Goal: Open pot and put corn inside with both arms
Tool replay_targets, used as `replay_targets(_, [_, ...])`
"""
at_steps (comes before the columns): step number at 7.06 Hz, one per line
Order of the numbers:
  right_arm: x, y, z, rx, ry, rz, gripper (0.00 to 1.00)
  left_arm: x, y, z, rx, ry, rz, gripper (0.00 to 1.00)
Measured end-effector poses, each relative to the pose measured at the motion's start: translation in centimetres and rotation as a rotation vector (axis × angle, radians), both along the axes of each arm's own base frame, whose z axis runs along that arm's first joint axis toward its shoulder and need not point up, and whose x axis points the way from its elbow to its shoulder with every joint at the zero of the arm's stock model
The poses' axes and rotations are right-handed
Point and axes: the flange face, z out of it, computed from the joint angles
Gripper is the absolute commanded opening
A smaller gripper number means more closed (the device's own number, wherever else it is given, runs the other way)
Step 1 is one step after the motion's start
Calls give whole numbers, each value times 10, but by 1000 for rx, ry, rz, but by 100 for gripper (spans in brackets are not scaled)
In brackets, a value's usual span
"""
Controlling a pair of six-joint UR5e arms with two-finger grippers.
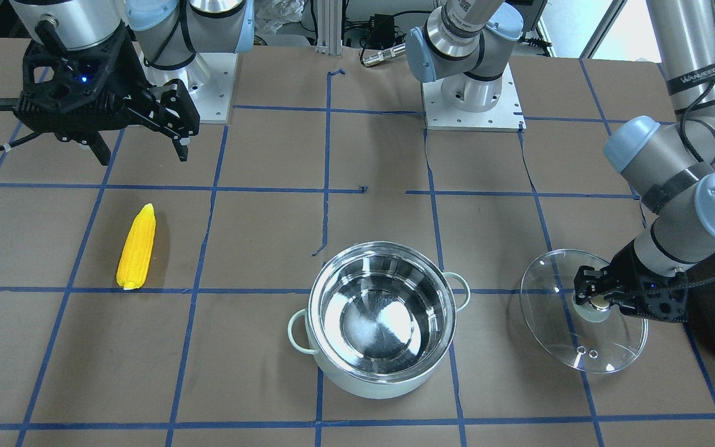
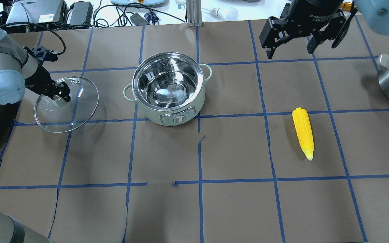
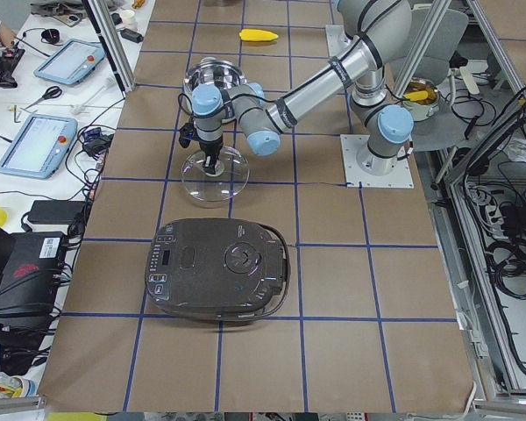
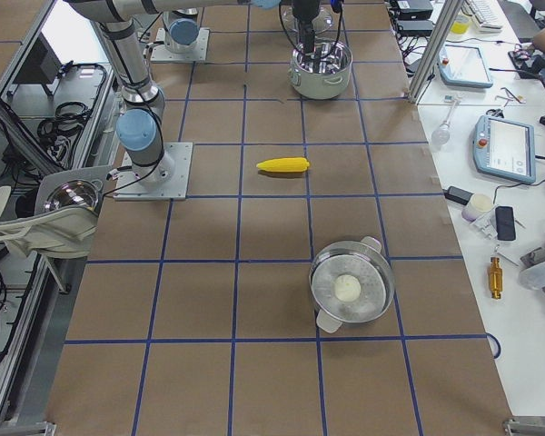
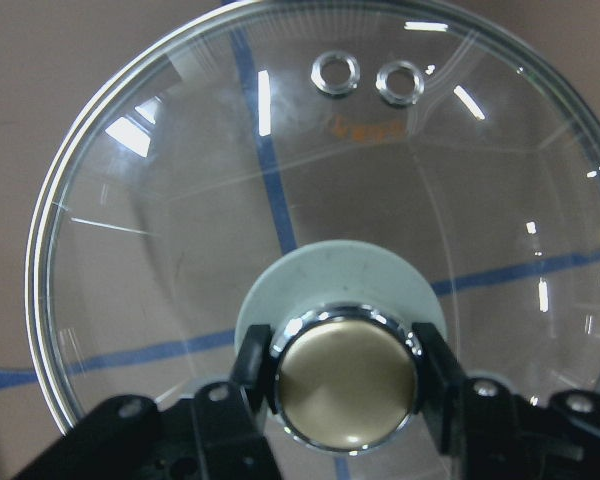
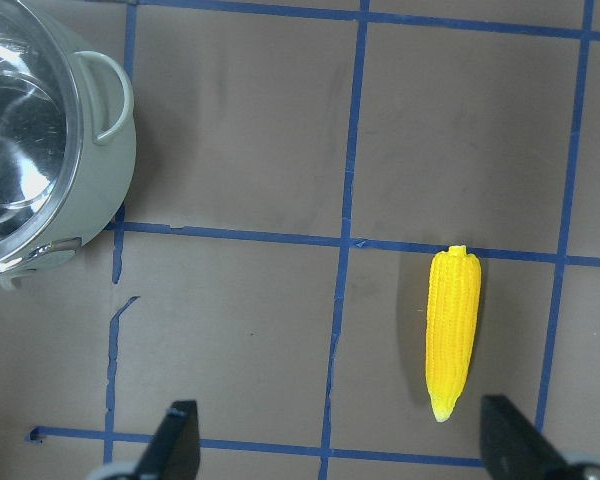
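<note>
Pot: the pot (image 1: 364,382) stands uncovered at lower centre of the front-facing view, its steel inside bare and empty.
Lid: the glass lid (image 1: 556,338) is off to the lower right of that view, beside the pot and clear of it; whether its rim touches the table (image 1: 270,155) I cannot tell.
Left gripper: the left gripper (image 1: 593,297) has its jaws closed on the lid's metal knob (image 5: 347,375), one finger on each side.
Right gripper: the right gripper (image 1: 141,149) hangs at upper left of the front-facing view, jaws spread wide and holding nothing, above the table and short of the corn.
Corn: the corn (image 1: 136,248) lies flat at left centre, well apart from the pot, tip pointing up the frame.
Step in hand: opening looks done; picking up the corn is not yet begun.
Risk, lid: the knob is round and smooth, so the lid could swing or slip; letting go before it rests flat could knock the glass.
Risk, corn: the cob tapers and can roll, so an off-centre pinch may squirt it away.
Risk, drop: released off-centre, the cob could hit the rim rather than fall in.
</note>
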Motion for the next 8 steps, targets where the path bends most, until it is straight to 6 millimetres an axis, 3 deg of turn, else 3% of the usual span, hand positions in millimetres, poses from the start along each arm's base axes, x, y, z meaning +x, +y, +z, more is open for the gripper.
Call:
replay_targets(2, [0, 0, -2, 8, 1, 1, 100, 6, 2, -16, 19, 13, 30, 54])
replay_targets(4, [0, -7, -10, 19, -3, -2, 100, 7, 3, -20, 20, 15, 79, 54])
replay_targets(6, [-4, -24, -35, 67, 6, -16, 100, 8, 7, -24, 21, 13, 114, 55])
replay_targets(7, [-14, -33, -55, 100, 21, -36, 100, 11, 9, -27, 4, 9, 129, 62])
replay_targets(8, [-41, -43, -86, 134, 31, -79, 100, 15, 12, -30, -13, 7, 141, 63])
